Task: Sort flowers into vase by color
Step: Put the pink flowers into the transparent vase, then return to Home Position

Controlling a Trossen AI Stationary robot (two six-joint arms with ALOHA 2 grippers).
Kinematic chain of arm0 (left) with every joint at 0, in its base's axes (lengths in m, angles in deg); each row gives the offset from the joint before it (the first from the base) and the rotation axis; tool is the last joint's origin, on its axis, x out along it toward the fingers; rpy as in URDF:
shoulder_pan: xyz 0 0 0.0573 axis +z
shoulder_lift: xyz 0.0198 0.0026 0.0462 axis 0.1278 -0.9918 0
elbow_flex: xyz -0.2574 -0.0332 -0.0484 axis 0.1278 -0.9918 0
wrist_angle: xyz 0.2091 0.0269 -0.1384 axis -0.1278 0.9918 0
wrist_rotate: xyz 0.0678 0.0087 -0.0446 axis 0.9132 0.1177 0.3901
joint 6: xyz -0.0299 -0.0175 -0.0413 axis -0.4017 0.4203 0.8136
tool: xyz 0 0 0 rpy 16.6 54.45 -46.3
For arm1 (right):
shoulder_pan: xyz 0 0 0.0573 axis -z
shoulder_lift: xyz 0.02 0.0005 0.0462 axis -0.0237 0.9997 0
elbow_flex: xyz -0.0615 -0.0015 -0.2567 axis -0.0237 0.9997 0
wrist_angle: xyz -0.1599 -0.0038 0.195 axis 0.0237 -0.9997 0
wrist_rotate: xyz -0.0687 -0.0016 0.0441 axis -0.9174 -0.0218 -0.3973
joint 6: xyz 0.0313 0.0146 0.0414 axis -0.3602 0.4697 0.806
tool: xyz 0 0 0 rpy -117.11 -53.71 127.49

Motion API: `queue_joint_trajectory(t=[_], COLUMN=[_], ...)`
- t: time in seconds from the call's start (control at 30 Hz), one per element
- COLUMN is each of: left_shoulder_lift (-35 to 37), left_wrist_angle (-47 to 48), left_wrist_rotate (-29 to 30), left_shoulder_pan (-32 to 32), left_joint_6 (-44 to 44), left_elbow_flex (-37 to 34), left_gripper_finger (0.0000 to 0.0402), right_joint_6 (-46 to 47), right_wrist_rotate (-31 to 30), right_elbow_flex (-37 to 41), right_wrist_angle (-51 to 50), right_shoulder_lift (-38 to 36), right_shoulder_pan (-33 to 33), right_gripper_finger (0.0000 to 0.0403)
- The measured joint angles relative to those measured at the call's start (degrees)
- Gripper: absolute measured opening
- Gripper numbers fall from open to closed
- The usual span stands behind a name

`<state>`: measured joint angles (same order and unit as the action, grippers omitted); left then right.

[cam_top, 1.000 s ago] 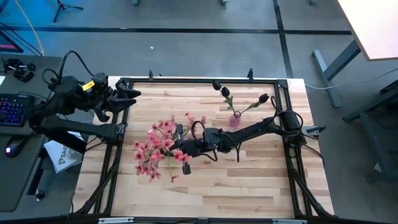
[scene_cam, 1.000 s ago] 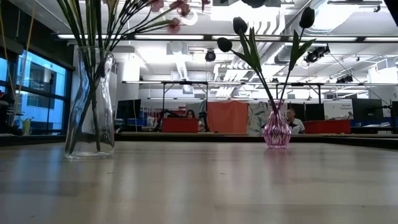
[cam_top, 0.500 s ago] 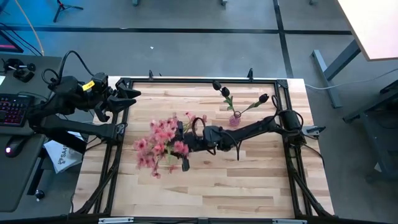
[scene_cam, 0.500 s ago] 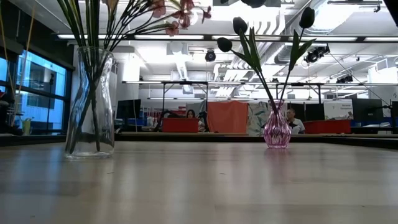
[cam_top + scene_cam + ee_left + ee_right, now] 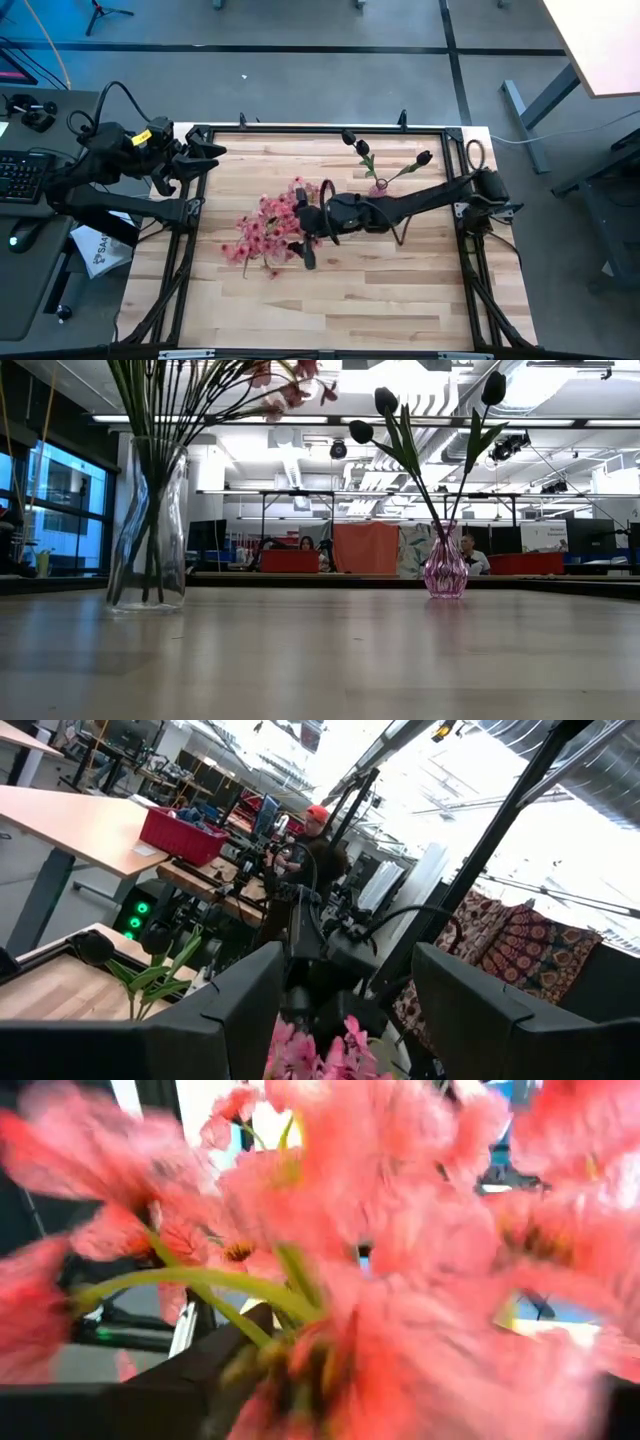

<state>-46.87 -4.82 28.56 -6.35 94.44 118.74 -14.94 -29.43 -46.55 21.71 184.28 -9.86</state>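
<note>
Flowers of both colours appear sorted already, as far as the views show. The pink flowers [image 5: 265, 222] stand bunched in a tall clear glass vase [image 5: 148, 525] left of the table's middle, their green stems fanning up out of its mouth in the low view. The dark tulip buds [image 5: 386, 401] stand in the small pink vase [image 5: 446, 572] toward the far right; from above, that vase [image 5: 380, 187] is only just visible beside the right arm. No loose stem can be seen lying on the wooden table [image 5: 400, 290], so little or nothing seems left to place.

The right gripper [image 5: 303, 243] sits at the near right edge of the pink bunch, and its fingers are opening, though blossoms fill its own wrist view and hide them. Judged from this, it may be at the point of releasing the last pink stem.

The left gripper [image 5: 208, 152] waits at the table's far left corner with fingers spread and nothing between them.

In the way: the right arm stretches across the table just beside the small pink vase, so pulling back could brush the tulips. Pink blossoms crowd the right gripper and could snag on it. A keyboard [image 5: 22, 177] sits off the table to the left.
</note>
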Motion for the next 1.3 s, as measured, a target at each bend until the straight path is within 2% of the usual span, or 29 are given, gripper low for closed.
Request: queue_joint_trajectory(t=[0.13,0.47,0.8,0.93,1.0,1.1,1.27,1.3], left_shoulder_lift=[0.0,0.0,0.0,0.0,0.0,0.1,3.3,4.5], left_wrist_angle=[0.0,0.0,-0.4,1.4,4.0,6.4,2.1,0.7], left_wrist_rotate=[0.0,0.0,0.1,2.1,5.3,10.5,12.5,13.5], left_shoulder_pan=[0.0,0.0,0.0,0.1,0.1,0.1,0.9,1.4], left_joint_6=[0.0,-0.7,-9.6,-14.0,-17.3,-21.5,-24.7,-24.6], left_elbow_flex=[0.0,0.0,0.0,0.0,0.0,-1.3,-10.1,-12.7], left_gripper_finger=[0.0211,0.0211,0.0211,0.0211,0.0211,0.0211,0.0191,0.018], right_joint_6=[0.1,4.4,7.4,10.1,10.3,9.3,10.2,10.6], right_wrist_rotate=[0.7,1.5,0.9,0.9,1.1,1.5,3.3,4.2], right_elbow_flex=[0.0,0.0,0.0,0.0,0.0,0.0,0.0,0.0], right_wrist_angle=[-9.3,-28.0,-40.3,-45.0,-48.7,-55.7,-64.6,-66.2], right_shoulder_lift=[-4.3,-15.4,-27.7,-30.8,-31.8,-32.6,-33.1,-33.2], right_shoulder_pan=[-0.2,-0.2,-0.2,-0.2,-0.2,-0.8,-1.3,-1.3], right_gripper_finger=[0.029,0.0293,0.0293,0.0283,0.0261,0.02,0.0033,0.0017])
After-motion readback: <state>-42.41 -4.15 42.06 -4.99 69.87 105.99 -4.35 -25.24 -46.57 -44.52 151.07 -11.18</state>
